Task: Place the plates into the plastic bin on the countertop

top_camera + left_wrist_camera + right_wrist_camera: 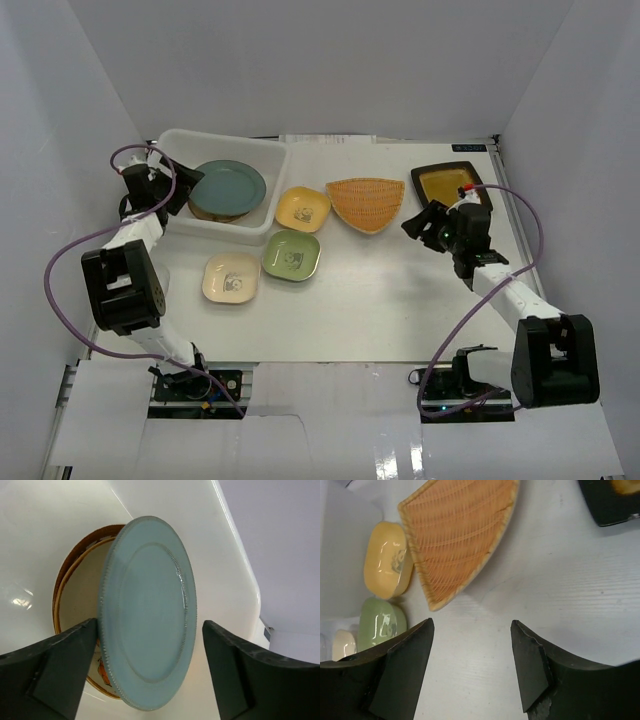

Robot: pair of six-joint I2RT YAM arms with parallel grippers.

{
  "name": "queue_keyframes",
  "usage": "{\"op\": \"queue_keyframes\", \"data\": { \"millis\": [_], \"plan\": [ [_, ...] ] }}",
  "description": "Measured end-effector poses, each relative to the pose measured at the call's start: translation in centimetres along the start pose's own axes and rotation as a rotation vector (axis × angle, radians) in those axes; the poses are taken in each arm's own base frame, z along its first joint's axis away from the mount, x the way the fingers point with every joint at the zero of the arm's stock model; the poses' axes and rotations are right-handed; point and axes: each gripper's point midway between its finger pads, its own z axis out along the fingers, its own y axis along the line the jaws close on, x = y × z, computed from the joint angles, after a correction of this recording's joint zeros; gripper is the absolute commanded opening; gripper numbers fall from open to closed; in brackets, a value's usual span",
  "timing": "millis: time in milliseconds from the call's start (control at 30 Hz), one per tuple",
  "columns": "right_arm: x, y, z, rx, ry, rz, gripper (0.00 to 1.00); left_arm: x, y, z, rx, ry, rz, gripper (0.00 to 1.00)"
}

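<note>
Nearest the overhead camera I log the left arm (125, 285) and the right arm (550, 355), both bolted at the near edge of the countertop (380, 300).

Loose plates on the countertop, near to far:
- A small cream plate (231, 277) sits just beside a small green plate (292, 255). Both are upright on the surface.
- A small yellow plate (303, 208) lies beyond the green one, just outside the bin's right wall.
- An orange fan-shaped plate (367, 203) lies right of the yellow one.
- A dark square plate (446, 184) with an amber centre sits at the far right.

None of these five is in the container.

The right gripper (420, 222) hangs between the fan-shaped plate and the dark square plate. In its wrist view its fingers (405, 665) stand apart over bare countertop and grip nothing.

The plastic bin (190, 140) stands at the far left. I find a round blue plate (228, 187) in it. This plate rests on a brown-rimmed cream plate (75, 595) and is offset, so part of the lower rim shows. I cannot tell whether anything lies beneath those two.

The left gripper (180, 190) is at the bin's left wall. Its jaws are spread wide, one to each side of the blue plate in the wrist view, and they clamp nothing.
</note>
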Motion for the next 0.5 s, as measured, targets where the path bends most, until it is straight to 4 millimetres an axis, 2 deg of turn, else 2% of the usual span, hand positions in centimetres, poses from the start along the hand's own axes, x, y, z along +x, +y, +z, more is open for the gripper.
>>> {"op": "queue_keyframes", "data": {
  "millis": [33, 167, 333, 400, 500],
  "plan": [
    [-0.3, -0.7, 0.3, 0.021, -0.008, 0.017, 0.72, 0.1, 0.2, -0.1, -0.011, 0.003, 0.01, 0.98],
    [-2.4, -3.8, 0.9, 0.106, -0.08, 0.109, 0.72, 0.1, 1.2, -0.3, -0.084, 0.008, 0.047, 0.98],
    [-5.6, -9.6, 0.8, 0.212, -0.2, 0.269, 0.72, -1.1, 1.6, -0.4, -0.19, -0.035, 0.138, 0.98],
    [-6.0, -11.9, 0.7, 0.256, -0.228, 0.329, 0.72, -1.6, 1.5, -0.4, -0.232, -0.061, 0.189, 0.98],
    [-5.8, -14.1, 1.1, 0.298, -0.239, 0.395, 0.72, -1.8, 1.2, -0.4, -0.274, -0.085, 0.249, 0.98]
  ]
}}
